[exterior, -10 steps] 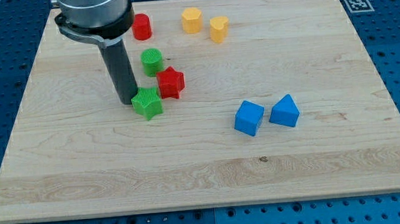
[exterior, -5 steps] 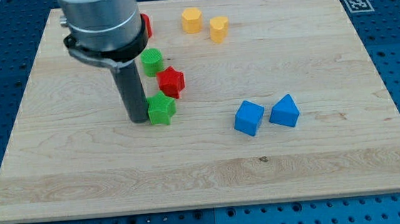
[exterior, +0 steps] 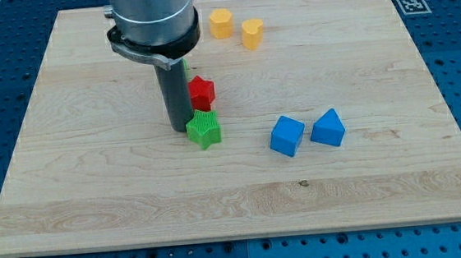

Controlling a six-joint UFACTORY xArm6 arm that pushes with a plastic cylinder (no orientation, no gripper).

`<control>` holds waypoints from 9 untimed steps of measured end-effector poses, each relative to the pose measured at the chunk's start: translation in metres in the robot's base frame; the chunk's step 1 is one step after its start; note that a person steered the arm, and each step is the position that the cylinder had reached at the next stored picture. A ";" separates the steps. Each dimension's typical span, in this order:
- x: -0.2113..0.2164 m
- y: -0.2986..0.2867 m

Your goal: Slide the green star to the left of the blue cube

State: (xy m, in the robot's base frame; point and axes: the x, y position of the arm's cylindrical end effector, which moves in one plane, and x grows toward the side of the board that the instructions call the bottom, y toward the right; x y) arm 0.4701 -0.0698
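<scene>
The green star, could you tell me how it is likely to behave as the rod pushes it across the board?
The green star lies flat and squat, so it will probably slide rather than tip or roll. Its points give uneven contact, so it may well turn, since my tip sits at its left edge in the view. It looks like a rigid, ribbed block, likely light, on smooth wood.

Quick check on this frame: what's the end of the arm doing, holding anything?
No pincer fitted: the arm ends in a rod. My tip holds nothing; it sits against the green star on its view-left side, with the blue cube further toward the view's right.
</scene>
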 end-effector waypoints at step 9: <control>0.002 0.022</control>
State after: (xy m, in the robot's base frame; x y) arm 0.4721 -0.0475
